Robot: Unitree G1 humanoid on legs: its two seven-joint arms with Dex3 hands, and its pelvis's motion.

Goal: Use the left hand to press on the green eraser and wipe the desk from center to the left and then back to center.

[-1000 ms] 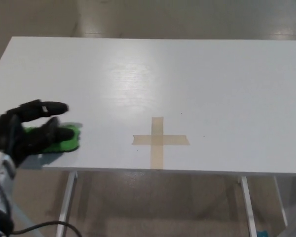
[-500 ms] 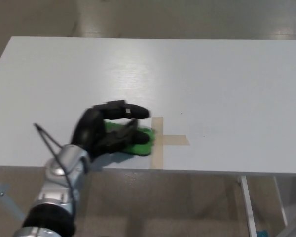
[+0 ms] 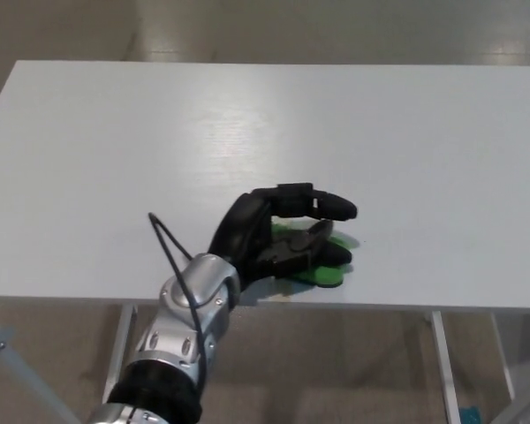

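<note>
Peeking out from under the left hand in the head view, the green eraser lies near the white desk's six o'clock edge. Fingers stretch toward three o'clock, slightly spread, pressing flat on it rather than clasping.

you get bright, even overhead light, with a soft pale glare on the white desk up and to the left of the left hand. a faint, short shadow sits under the hand toward the desk's near edge. the frame is slightly soft throughout, the floor beyond the hand more so.
</note>
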